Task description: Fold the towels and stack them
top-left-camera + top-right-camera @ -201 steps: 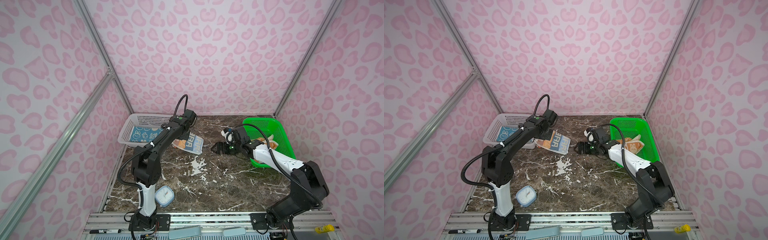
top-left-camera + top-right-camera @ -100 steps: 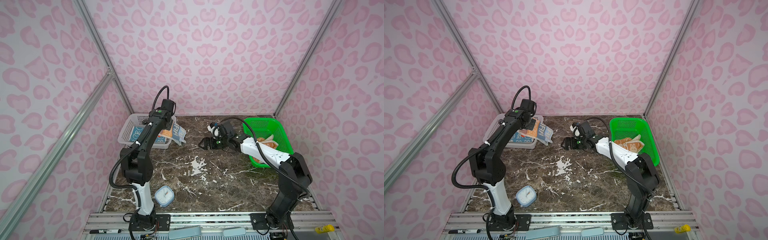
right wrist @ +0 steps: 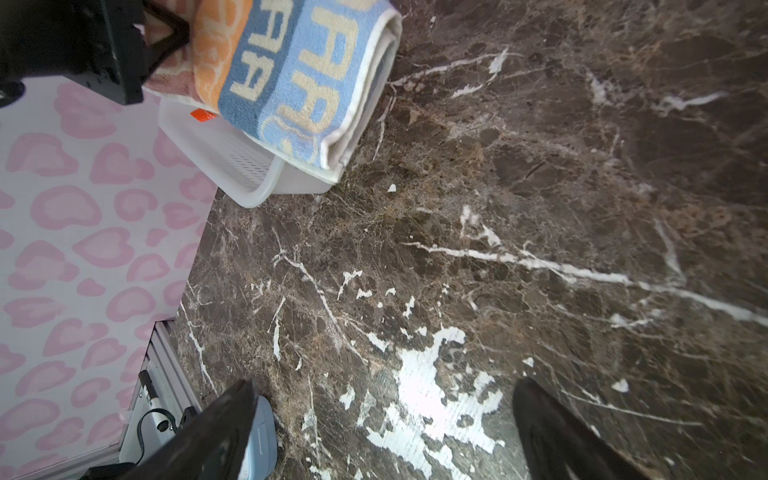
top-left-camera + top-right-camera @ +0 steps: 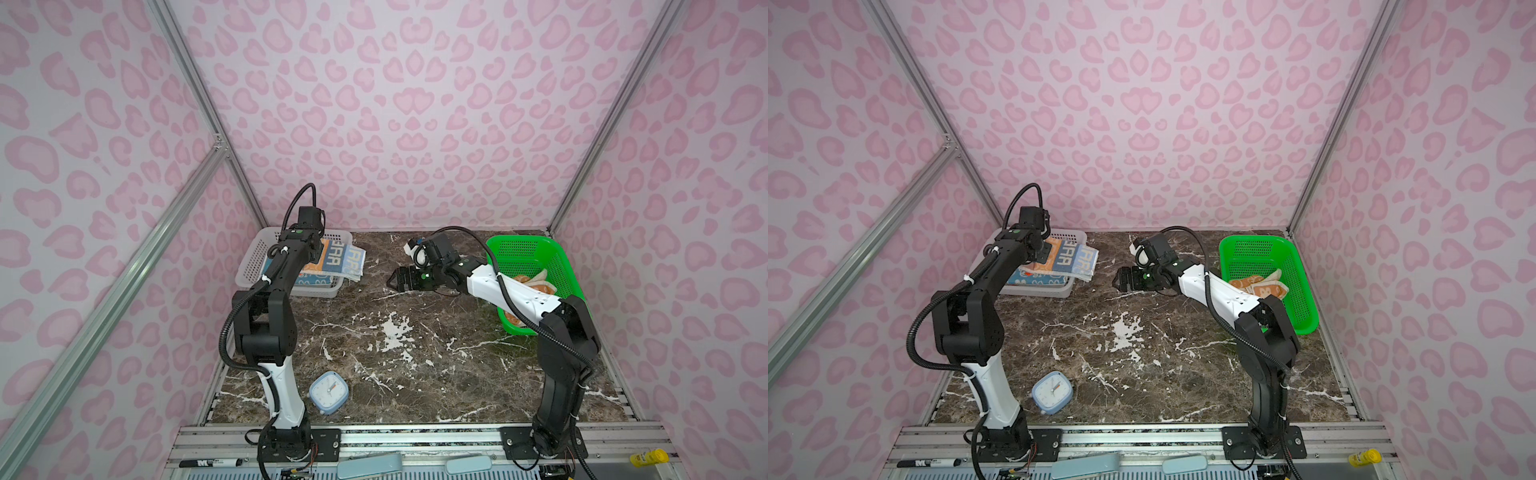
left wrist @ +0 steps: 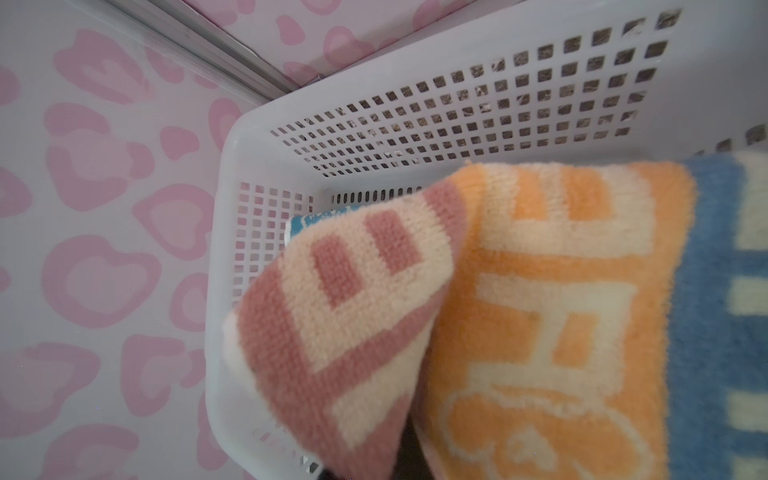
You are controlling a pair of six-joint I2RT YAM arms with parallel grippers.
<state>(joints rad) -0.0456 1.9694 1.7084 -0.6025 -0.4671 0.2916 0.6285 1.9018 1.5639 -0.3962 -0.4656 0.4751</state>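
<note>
While the left tool (image 4: 321, 252), clamped on the folded three-colour towel (image 4: 343, 262), holds it over the blue towel (image 4: 313, 281) in the white basket (image 4: 249, 266), the stack looks nearly two high. The right tool (image 4: 394, 279) hangs empty with jaws apart, and the orange towel (image 4: 536, 282) lies crumpled in the green basket (image 4: 536, 249), not yet folded.

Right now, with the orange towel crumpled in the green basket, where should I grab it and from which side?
Probably the cream-edged fold at the far end of the orange towel, taken from straight above: the walls of the green basket block sideways approaches, and that fold seems to stand proud of the heap.
</note>
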